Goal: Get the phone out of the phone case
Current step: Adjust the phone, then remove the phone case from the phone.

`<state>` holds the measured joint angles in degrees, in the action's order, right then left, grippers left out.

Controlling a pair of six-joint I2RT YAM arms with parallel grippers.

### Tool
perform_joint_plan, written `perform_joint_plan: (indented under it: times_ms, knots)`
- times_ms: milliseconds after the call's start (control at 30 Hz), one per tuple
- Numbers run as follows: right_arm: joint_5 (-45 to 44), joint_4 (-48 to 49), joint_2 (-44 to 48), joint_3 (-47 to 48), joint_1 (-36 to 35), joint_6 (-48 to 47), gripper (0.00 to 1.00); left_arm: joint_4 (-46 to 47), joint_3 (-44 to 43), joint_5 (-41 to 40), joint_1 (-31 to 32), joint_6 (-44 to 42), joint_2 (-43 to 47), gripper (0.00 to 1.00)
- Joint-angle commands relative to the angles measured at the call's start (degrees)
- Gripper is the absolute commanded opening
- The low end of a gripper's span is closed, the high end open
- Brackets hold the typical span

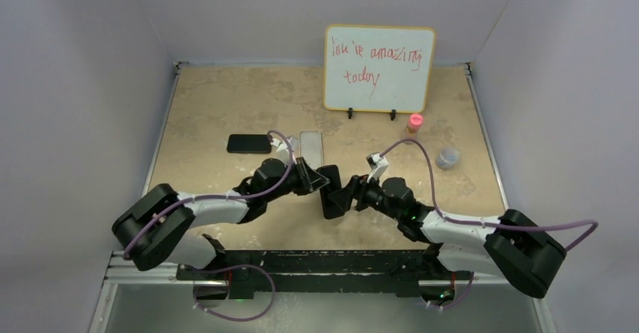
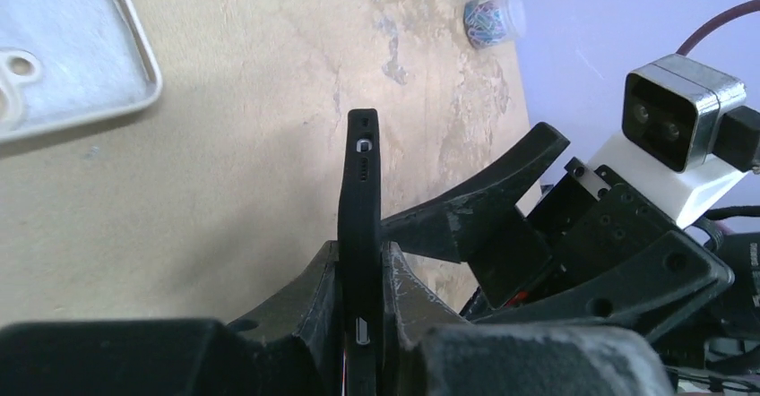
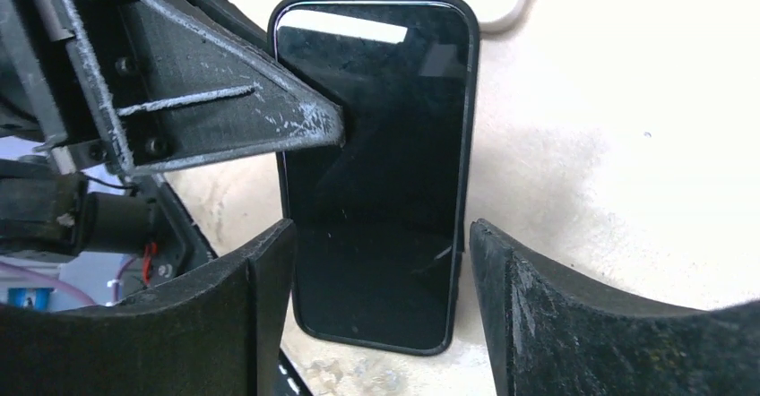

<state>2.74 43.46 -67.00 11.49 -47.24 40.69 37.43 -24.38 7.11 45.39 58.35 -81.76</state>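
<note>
Half hidden from above: phone, apparently seated in its black case, over the table, near middle. Left jaws clamped across its faces; right jaws apart, flanking its long edges. Pale cover well apart, cut off.

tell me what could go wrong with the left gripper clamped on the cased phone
1. The left gripper pinches the phone only near one long edge, so it could pivot or slip when tugged.
2. The right gripper stands open astride the case; closing there may squeeze case onto phone rather than peel it.
</note>
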Motion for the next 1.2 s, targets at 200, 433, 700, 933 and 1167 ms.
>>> perform_joint_plan:
  times_ms: [200, 433, 700, 933, 1167]
  knots:
    - [1.0, 0.4, 11.8, -3.4, -0.2, -5.5, 0.80, 3.1, 7.9, 3.0, -9.6, -1.7, 17.6, 0.00]
    - [4.0, 12.8, 6.5, -4.0, -0.3, 0.1, 0.83, 9.7, 11.5, -0.9, -10.0, 7.9, 23.5, 0.00]
    - [5.7, 28.4, -0.5, -5.2, -1.4, 6.7, 0.85, 13.1, 12.4, -7.0, -10.0, 15.3, 28.3, 0.00]
    - [5.0, 36.0, -4.6, -2.0, -4.8, 6.2, 0.88, 18.0, 13.6, -9.5, -9.8, 19.3, 28.5, 0.00]
    - [4.1, 45.4, -9.8, 1.0, -6.3, 6.2, 0.81, 19.3, 14.1, -10.0, -8.7, 20.2, 29.4, 0.00]
